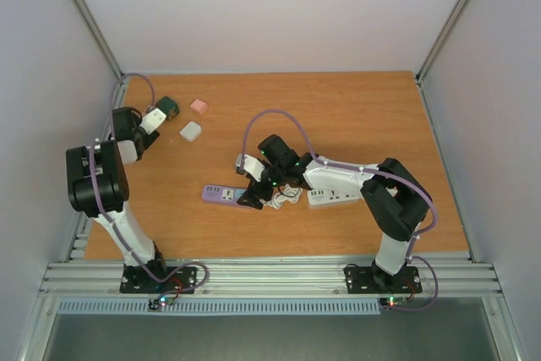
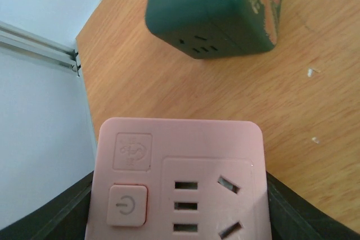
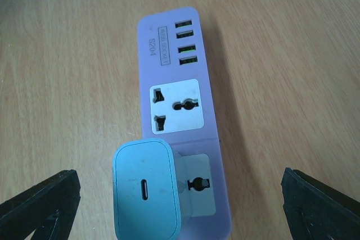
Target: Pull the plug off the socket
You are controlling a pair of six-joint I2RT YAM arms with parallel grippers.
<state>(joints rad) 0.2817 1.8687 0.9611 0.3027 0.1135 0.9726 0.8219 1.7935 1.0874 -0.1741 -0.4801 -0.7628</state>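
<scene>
right end effector [image 3: 180, 203] spread wide, fingers low on either side of the light blue plug [image 3: 146, 189], touching nothing. plug sits in the near socket of the purple power strip [image 3: 174, 66], which lies flat mid bench [image 3: 292, 54]. the strip's second socket and usb ports are free. left end effector [image 2: 177, 212] at the far left of the bench, pinching a pink socket cube [image 2: 180, 161]. a dark green cube [image 2: 214, 9] sits on the bench just ahead of it.
</scene>
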